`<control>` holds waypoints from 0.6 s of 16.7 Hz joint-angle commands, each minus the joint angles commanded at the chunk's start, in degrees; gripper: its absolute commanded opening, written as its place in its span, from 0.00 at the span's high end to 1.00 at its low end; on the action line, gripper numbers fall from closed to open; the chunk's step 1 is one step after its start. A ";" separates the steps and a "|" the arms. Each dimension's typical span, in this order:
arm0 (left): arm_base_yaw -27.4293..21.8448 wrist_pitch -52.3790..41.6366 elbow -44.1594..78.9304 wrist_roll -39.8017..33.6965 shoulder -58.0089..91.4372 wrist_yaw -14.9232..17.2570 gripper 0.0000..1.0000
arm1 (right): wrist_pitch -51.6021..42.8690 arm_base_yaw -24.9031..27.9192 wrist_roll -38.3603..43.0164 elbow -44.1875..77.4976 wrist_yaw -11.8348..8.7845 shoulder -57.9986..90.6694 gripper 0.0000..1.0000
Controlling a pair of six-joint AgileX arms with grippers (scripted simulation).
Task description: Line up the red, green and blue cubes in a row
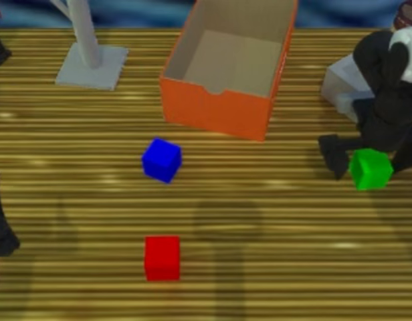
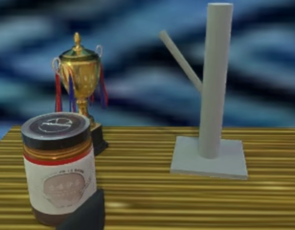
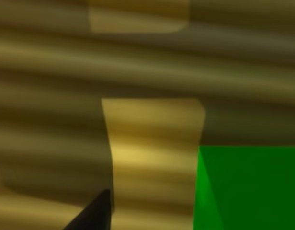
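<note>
Carefully, we are centring our right end effector (image 1: 370, 160), fingers spread, squarely around the green cube (image 1: 371, 168) at the frame's right before closing, left end effector unreadable.

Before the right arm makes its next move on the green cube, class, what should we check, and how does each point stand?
1. Right tool is at the green cube, fingers open on either side: ok.
2. Cube actually clamped between the fingers: not yet; one finger stands clear of the cube.
3. Path towards the red cube and blue cube is bare table: ok.
4. Three cubes in a row: not ok; green sits far to the right.
5. Orange box clear of the cubes: ok.
6. Left tool parked at the table's left edge, out of the way: ok.
</note>
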 joint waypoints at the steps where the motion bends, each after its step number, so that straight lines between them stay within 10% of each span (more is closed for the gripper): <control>1: 0.00 0.00 0.00 0.00 0.00 0.00 0.00 | 0.00 0.00 0.00 0.00 0.00 0.00 0.45; 8: 0.00 0.00 0.00 0.00 0.00 0.00 0.00 | 0.00 0.00 0.00 0.00 0.00 0.00 0.98; 10: 0.00 0.00 0.00 0.00 0.00 0.00 0.00 | 0.00 0.00 0.00 0.00 0.00 0.00 1.00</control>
